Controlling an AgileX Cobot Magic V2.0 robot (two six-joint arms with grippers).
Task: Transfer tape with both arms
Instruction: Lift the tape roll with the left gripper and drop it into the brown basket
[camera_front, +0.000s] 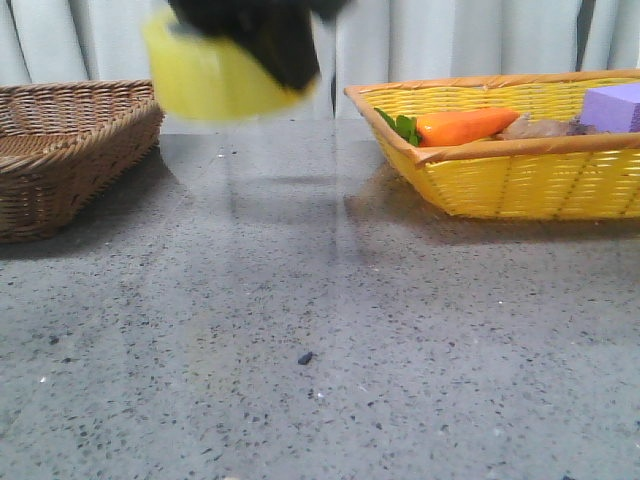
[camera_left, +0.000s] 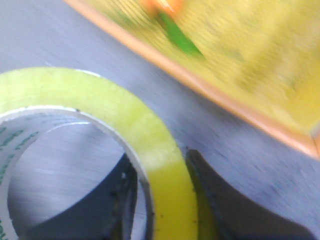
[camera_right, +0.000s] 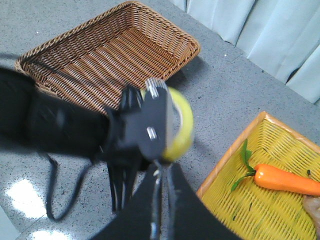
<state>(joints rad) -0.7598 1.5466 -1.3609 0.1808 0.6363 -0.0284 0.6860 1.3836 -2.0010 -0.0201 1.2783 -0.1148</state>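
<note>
The left arm's fingers hold the tape high above the desk, midway between a brown basket and a yellow basket. In the left wrist view one finger sits inside the white core and the other against the yellow outer face, so the roll's wall is clamped between them. That grip leaves most of the ring standing free beyond the fingertips, which looks deliberate: a second arm needs bare rim to take hold of.

The right fingers show at the bottom of the right wrist view, drawn nearly together with only a thin gap and nothing between them. They hang just short of the tape, which lies directly ahead of their tips, half covered by the left arm and its mount. To take the roll they would, in my judgement, first have to spread wide enough to straddle its wall.

The roll is carried clear of both baskets, apparently so the arms can meet in open air. The yellow basket holds a carrot and a purple block; the brown one appears to hold nothing. Blur on the tape and the left arm suggests movement, so the exchange seems about to be set up, not yet made. A loose pinch on the thin wall could let the roll swing or slip.
</note>
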